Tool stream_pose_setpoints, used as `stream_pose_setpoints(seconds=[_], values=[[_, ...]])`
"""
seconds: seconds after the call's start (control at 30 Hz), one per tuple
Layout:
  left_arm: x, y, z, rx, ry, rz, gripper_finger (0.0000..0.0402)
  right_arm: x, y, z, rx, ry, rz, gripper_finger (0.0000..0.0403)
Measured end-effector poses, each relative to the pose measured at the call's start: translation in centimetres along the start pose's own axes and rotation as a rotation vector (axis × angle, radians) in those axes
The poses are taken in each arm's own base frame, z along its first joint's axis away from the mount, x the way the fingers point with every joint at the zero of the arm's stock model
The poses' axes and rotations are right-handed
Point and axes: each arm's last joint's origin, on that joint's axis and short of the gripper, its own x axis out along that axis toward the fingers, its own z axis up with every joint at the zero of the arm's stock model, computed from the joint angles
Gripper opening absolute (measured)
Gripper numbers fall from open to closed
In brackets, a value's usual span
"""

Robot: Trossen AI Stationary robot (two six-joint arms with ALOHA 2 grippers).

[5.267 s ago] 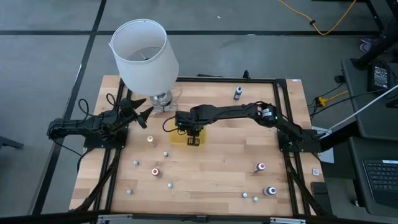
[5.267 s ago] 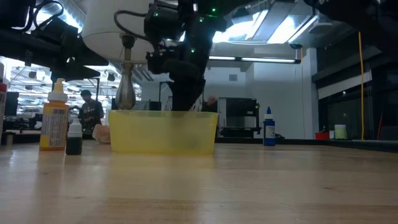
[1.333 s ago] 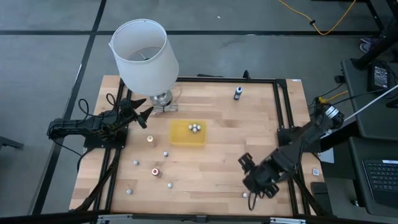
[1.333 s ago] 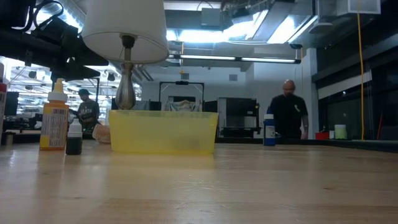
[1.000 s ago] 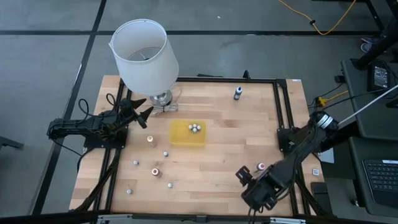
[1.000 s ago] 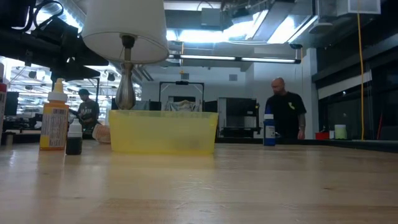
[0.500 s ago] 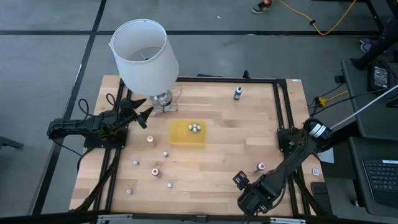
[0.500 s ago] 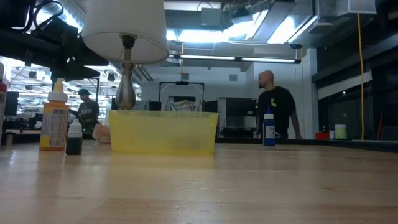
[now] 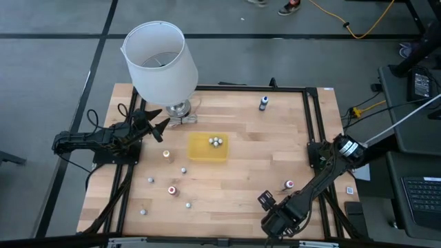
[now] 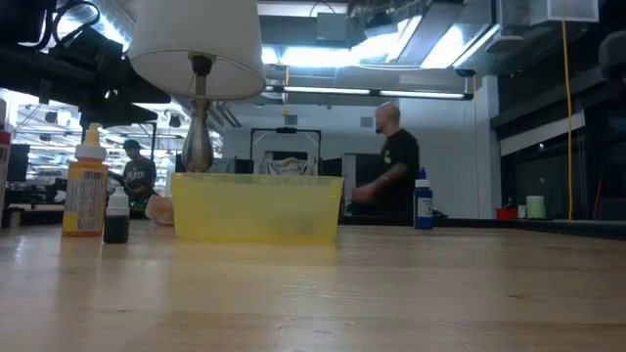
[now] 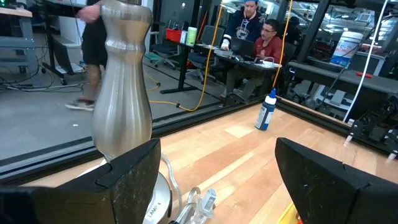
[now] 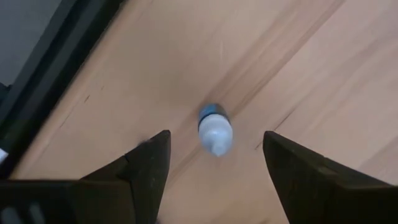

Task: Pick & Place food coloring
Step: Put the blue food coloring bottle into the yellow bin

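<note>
right end effector point(image 12: 214, 171) hangs wide over a small bottle point(image 12: 215, 132), its cap visible; left end effector point(image 9: 157, 125) waits wide beside the lamp point(image 9: 160, 60).

The right arm point(image 9: 313, 189) hides the food coloring bottle point(image 12: 215, 132) beneath it from overhead

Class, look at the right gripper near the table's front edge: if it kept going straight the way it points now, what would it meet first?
Most likely the small white-capped bottle, which sits between the open fingers of the right gripper pointing down at the table. How far off it lies is hard to judge.
</note>
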Motion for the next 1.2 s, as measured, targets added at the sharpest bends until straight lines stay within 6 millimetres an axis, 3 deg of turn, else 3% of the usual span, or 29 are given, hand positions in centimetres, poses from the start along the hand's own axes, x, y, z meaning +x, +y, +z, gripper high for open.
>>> stream_pose_setpoints(seconds=[0.5, 1.0, 1.2], values=[[0.0, 0.0, 0.0, 0.0, 0.0, 0.0, 0.0311, 0.0, 0.42, 0.04, 0.014, -0.008, 0.014, 0.0246], [0.0, 0.0, -0.01, 0.0, 0.0, 0.0, 0.0312, 0.0, 0.45, 0.27, 0.015, -0.033, 0.017, 0.0097], [0.0, 0.0, 0.0, 0.0, 0.0, 0.0, 0.0311, -0.16, 0.43, 0.34, 0.015, -0.036, 0.017, 0.0057]])
